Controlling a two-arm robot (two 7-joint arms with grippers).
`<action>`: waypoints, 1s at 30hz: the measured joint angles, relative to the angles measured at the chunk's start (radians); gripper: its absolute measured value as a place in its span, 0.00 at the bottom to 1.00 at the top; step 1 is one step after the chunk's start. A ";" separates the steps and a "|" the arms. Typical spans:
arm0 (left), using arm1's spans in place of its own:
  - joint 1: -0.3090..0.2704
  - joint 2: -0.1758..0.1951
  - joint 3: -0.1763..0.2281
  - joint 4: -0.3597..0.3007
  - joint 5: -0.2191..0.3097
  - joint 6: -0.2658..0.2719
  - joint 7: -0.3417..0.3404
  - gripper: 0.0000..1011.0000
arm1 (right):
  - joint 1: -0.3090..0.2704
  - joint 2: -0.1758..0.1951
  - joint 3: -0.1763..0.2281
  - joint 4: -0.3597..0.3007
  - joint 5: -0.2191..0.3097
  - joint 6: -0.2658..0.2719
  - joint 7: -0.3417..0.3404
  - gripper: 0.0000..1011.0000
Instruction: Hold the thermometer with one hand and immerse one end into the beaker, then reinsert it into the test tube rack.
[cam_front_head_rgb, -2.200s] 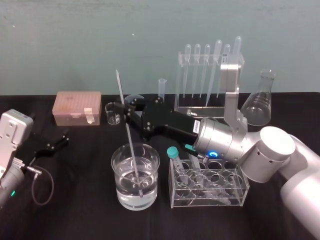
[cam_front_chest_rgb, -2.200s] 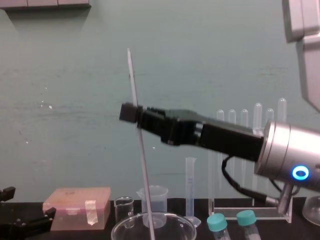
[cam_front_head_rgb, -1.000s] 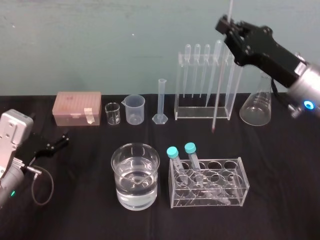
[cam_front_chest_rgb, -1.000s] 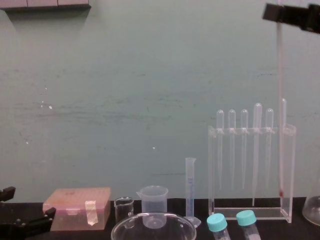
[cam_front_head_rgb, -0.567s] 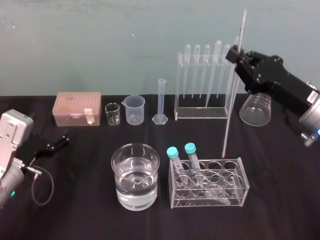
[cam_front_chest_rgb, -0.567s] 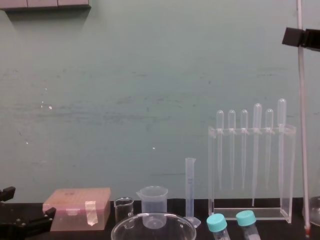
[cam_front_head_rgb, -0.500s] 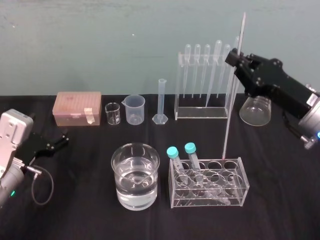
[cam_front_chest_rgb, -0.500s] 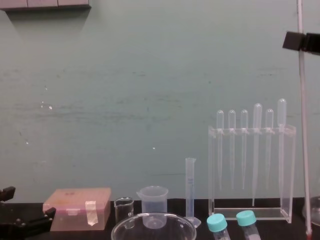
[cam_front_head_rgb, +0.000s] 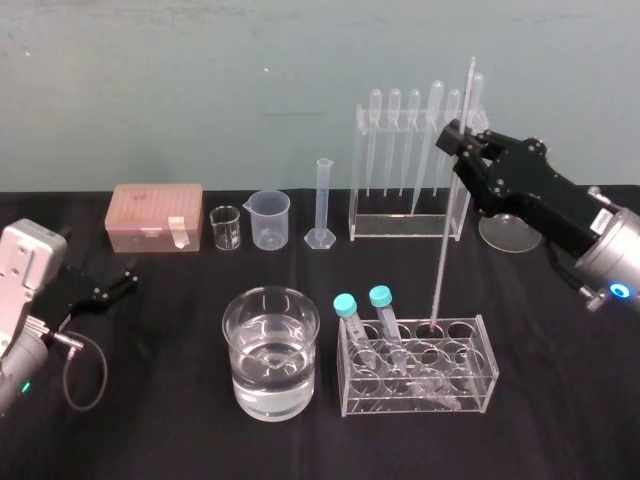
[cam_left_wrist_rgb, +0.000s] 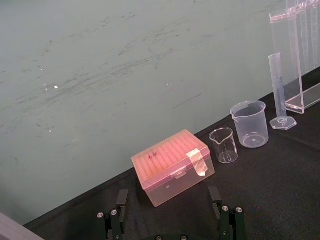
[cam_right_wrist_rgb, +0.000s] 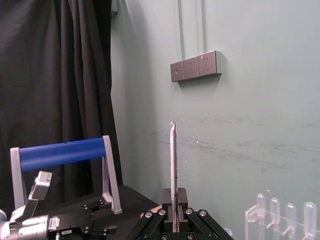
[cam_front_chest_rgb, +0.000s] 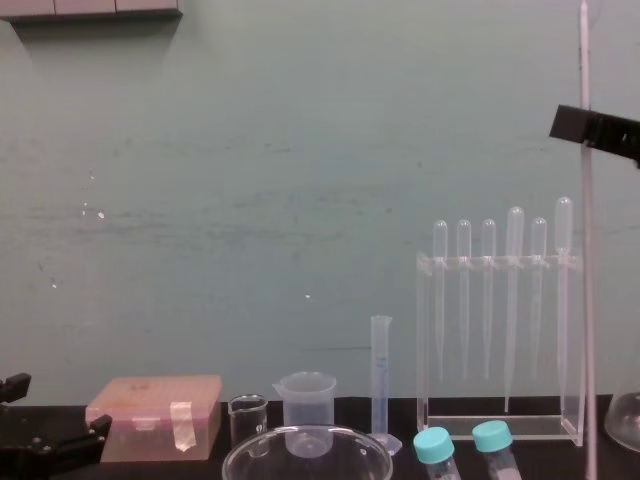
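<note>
— What colour is the right claw?
— Black and chunky, with little silver screws on it. Behind it comes a shiny silver tube with a blue ring light.
— And the left claw?
— Black too, with round screw heads. Behind it sits a pale grey box, then a thin black cable in a loop and a tiny green light.

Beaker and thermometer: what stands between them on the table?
Head view: two teal-capped tubes in the low rack stand between the beaker and the thermometer.
</note>
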 joint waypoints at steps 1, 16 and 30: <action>0.000 0.000 0.000 0.000 0.000 0.000 0.000 1.00 | 0.002 -0.004 -0.003 0.005 -0.001 -0.002 0.003 0.06; 0.000 0.000 0.000 0.000 0.000 0.000 0.000 1.00 | 0.020 -0.031 -0.026 0.051 -0.044 0.012 0.002 0.06; 0.000 0.000 0.000 0.000 0.000 0.000 0.000 1.00 | 0.022 -0.052 -0.048 0.093 -0.084 0.019 0.000 0.06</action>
